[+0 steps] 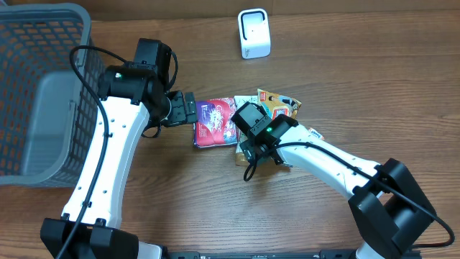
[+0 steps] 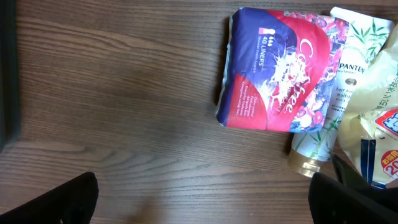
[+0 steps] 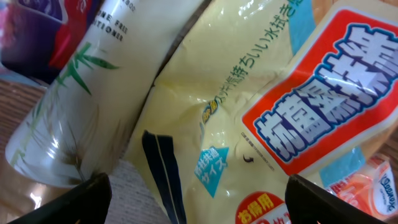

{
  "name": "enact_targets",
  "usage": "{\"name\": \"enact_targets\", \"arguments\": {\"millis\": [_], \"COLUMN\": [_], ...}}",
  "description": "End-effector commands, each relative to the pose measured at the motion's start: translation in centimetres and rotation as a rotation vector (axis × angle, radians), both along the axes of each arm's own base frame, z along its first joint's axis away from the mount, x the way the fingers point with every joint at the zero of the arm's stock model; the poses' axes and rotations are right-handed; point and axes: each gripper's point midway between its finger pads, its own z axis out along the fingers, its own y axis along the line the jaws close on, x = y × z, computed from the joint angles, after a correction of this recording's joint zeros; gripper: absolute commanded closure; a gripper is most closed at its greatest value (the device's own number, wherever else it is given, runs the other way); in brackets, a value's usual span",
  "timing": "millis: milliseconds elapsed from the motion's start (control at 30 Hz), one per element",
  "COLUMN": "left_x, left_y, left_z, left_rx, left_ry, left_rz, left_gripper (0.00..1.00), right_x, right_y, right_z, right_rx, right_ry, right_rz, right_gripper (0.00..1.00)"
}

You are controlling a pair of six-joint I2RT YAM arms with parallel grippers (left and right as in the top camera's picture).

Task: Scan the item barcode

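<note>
Two robot arms meet over a small pile of goods at the centre of a wooden table (image 1: 345, 72). The right arm (image 1: 330, 162) stretches from its base at 5 o'clock toward the pile, wrist bent down. The right gripper (image 3: 199, 183) hangs just above a yellow packet (image 3: 249, 93) with a red-and-white label, its fingers (image 3: 74, 202) spread wide and closed on nothing. The packet lies at the pile's 3 o'clock side, overlapping a white bottle (image 3: 68, 112) printed with bamboo leaves. The left arm (image 1: 108, 151) rises from 7 o'clock, folds at the elbow and points toward 3 o'clock. The left gripper (image 2: 202, 186) is fully open over bare wood, its fingers (image 2: 62, 202) empty. A red liner pack (image 2: 280, 68) lies just ahead of it, touching the bottle. The white scanner (image 1: 254, 34) stands at 12 o'clock, well apart from the pile, and a grey basket (image 1: 43, 43) sits at 9 o'clock.
</note>
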Motion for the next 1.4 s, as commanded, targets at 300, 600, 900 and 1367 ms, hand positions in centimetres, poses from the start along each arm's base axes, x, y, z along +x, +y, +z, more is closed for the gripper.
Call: {"name": "enact_targets", "arguments": {"millis": [300, 600, 900, 1367], "left_x": [0.2, 0.2, 0.2, 0.2], "left_y": [0.0, 0.0, 0.0, 0.0], "left_z": [0.2, 0.2, 0.2, 0.2], "left_rx": [0.006, 0.006, 0.006, 0.006], "left_ry": [-0.010, -0.010, -0.010, -0.010], "left_rz": [0.008, 0.008, 0.008, 0.008], "left_gripper": [0.00, 0.00, 0.00, 0.00], "right_x": [0.7, 3.2, 5.1, 6.1], "right_y": [-1.0, 0.2, 2.5, -2.4], "right_z": [-3.0, 1.2, 12.9, 15.0], "right_rx": [-0.033, 0.036, 0.266, 0.910], "right_ry": [-0.024, -0.084, -0.012, 0.480], "right_rz": [-0.021, -0.174, -0.279, -0.386], "right_gripper": [0.30, 0.96, 0.96, 0.96]}}
